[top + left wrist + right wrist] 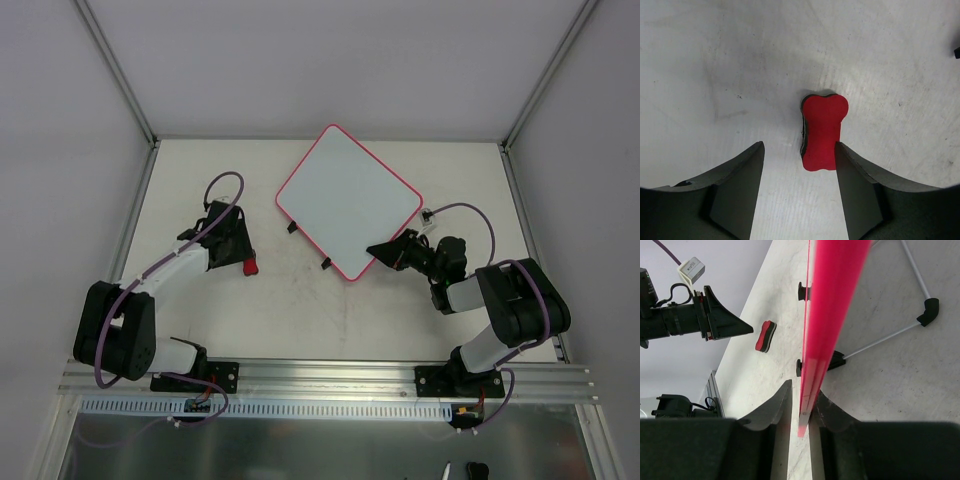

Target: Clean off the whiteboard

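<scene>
While left claw (799,146) gapes, right claw (804,388) straddles whiteboard (348,200) edge, grip unclear.

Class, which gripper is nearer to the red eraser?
Left. Open jaws of the left gripper flank the red eraser; the right gripper is across the table, jaws straddling the whiteboard edge.

This looks like a robotics lab test cell. A scuffed white bench (300,320) is boxed in by plain white panels (340,60) set in aluminium posts (115,70). Two small robot arms (120,320) are bolted to an aluminium rail (330,375) at its near edge. Purple cables (225,185) trail from them, and a slotted cable duct (320,408) runs along the rail.
</scene>
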### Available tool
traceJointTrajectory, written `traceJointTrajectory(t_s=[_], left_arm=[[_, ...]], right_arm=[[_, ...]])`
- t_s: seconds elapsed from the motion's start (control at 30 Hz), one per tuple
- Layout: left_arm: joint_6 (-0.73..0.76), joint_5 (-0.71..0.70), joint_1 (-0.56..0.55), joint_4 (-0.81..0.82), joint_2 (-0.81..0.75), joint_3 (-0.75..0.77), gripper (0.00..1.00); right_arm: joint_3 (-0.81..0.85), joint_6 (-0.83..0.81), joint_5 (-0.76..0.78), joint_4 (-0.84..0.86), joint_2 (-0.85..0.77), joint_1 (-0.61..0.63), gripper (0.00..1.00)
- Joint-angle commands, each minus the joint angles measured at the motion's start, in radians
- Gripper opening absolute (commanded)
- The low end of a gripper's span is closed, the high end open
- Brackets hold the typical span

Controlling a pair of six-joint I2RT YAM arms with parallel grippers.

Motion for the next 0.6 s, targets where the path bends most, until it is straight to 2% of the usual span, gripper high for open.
traceJointTrajectory(t_s=[0.0, 0.23, 0.47, 0.57], left_arm=[[0.013, -0.04, 0.004, -0.009, -0.026, -0.02, 0.58], [0.013, -0.044, 0.004, -0.006, -0.029, -0.021, 0.58], [0.013, -0.047, 0.003, -0.003, -0.031, -0.026, 0.58], [0.015, -0.047, 0.002, -0.001, -0.029, -0.026, 0.57]], right_arm=[[0.013, -0.025, -0.012, 0.263, -0.031, 0.005, 0.22], [-0.007, -0.023, 0.006, 0.263, -0.051, -0.007, 0.26], [-0.026, -0.019, 0.023, 0.263, -0.063, -0.02, 0.43], [-0.03, -0.019, 0.029, 0.263, -0.068, -0.023, 0.45]])
